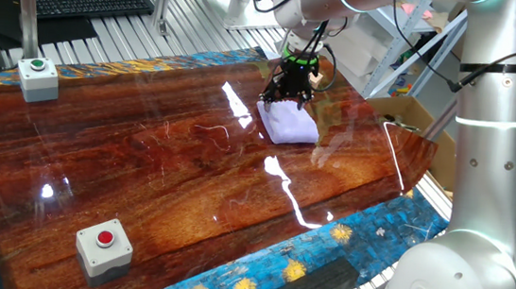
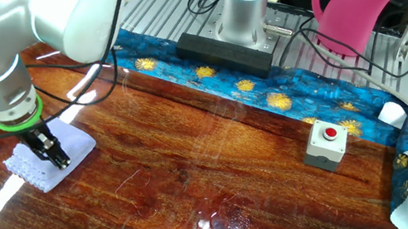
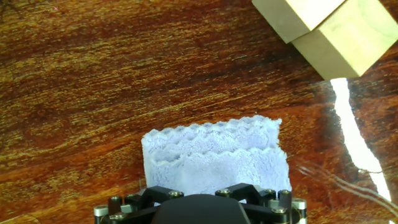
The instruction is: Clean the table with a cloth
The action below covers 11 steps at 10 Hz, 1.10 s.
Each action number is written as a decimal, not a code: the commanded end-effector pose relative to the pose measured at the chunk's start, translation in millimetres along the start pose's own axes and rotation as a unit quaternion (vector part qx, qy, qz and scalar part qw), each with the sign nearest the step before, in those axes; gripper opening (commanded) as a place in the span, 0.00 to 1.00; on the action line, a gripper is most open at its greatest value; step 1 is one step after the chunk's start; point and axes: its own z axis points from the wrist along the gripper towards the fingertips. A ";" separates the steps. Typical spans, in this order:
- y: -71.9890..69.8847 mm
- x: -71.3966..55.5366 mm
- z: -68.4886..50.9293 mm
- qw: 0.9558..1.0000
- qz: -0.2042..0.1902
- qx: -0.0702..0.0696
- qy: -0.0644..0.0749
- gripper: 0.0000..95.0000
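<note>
Cloth (image 3: pixel 214 158) lies flat on the worktop (image 3: pixel 93 81), its near edge hidden under the hand (image 2: pixel 53 151); whether the hand grips it I cannot tell.

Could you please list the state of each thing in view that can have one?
cloth: folded flat on the table, under the end effector
end effector: down on the cloth; open or shut cannot be told
table: glossy, with glare streaks
red button box: upright on the table
green button box: upright at the table edge
watering can: upright, off the table
</note>
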 end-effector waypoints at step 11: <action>3.1 5.7 29.4 0.999 -0.024 -0.010 -0.028 0.00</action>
